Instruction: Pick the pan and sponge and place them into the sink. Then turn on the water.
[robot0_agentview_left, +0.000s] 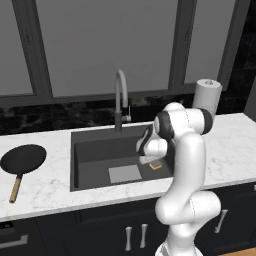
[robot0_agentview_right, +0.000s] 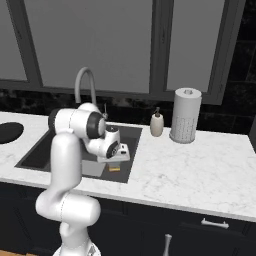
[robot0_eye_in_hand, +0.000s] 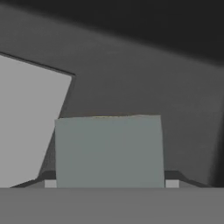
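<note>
The white arm is reaching down into the large dark grey rectangular sink (robot0_agentview_left: 90, 150), its gripper (robot0_agentview_left: 154, 163) hanging low inside the basin at the right-hand end. Between the fingers (robot0_eye_in_hand: 173, 180) is sitting the small flat yellow sponge with the grey face (robot0_eye_in_hand: 109, 151); from the hand camera its grey face is lying squarely across the gap, with a light grey finger tip peeking out on each side. The jaws are standing wide, holding the sponge between them. From the base cameras the sponge's yellow edge (robot0_agentview_left: 156, 166) is showing right below the hand, held above the sink floor, just beside the pale grey square drain plate (robot0_agentview_left: 124, 173).

The round black frying pan with the light wooden stick handle (robot0_agentview_left: 22, 160) is lying on the white marble counter (robot0_agentview_left: 45, 185) well to the left of the sink, handle pointing toward the front edge. The tall grey arched faucet (robot0_agentview_left: 120, 100) is standing behind the basin. Over to the right, a small cream soap bottle (robot0_agentview_right: 157, 124) and a white paper towel roll (robot0_agentview_right: 185, 115) are standing near each other on the counter.
</note>
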